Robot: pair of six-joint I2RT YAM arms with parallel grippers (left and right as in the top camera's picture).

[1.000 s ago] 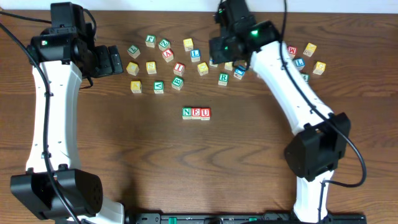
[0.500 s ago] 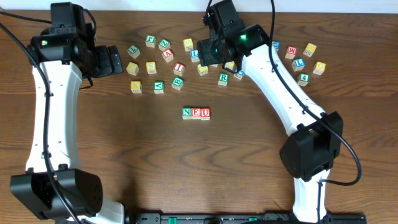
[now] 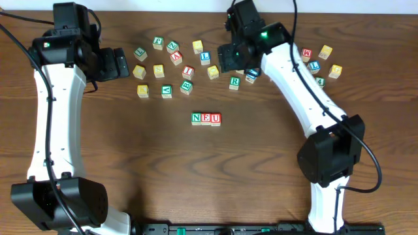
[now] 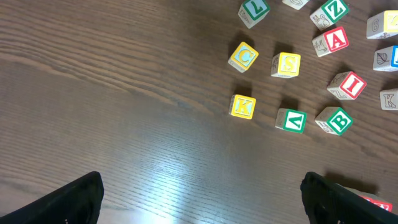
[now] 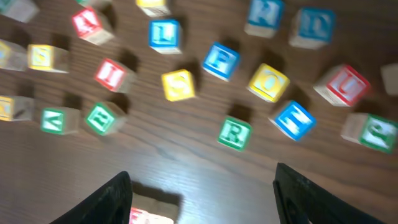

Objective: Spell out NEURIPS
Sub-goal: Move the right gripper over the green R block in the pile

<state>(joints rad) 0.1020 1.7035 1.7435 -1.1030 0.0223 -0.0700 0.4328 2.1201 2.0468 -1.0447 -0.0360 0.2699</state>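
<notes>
A dark wood-grain table (image 3: 130, 163) filled the overhead view. Two white robot arms with black joints reached up from its near edge. The left arm (image 3: 55, 117) ran along the left side, and the right arm (image 3: 300, 85) slanted up toward the far middle.

The left gripper (image 4: 202, 202) had its fingers spread as wide as they go, with only bare wood between them. It sat just left of the lettered cubes. The right gripper (image 5: 202, 193) was parted too and held nothing. It hung over the middle of the far cluster.

The scattered blocks (image 3: 176, 65) were small light-wood alphabet cubes, lying loose in a band across the far part of the table. More of them lay near the right edge.

Well apart from that band, near the centre of the table, three cubes stood touching in a row. They were the N block (image 3: 196, 118) in green, the E block (image 3: 206, 118) in red and the U block (image 3: 215, 119) in red.

The green R block (image 5: 234, 133) lay among the loose cubes, just ahead of the right gripper's gap. The red I block (image 4: 347, 85) and the yellow-faced S block (image 4: 286, 64) sat in the left half of the band. A P cube could not be made out for certain.
</notes>
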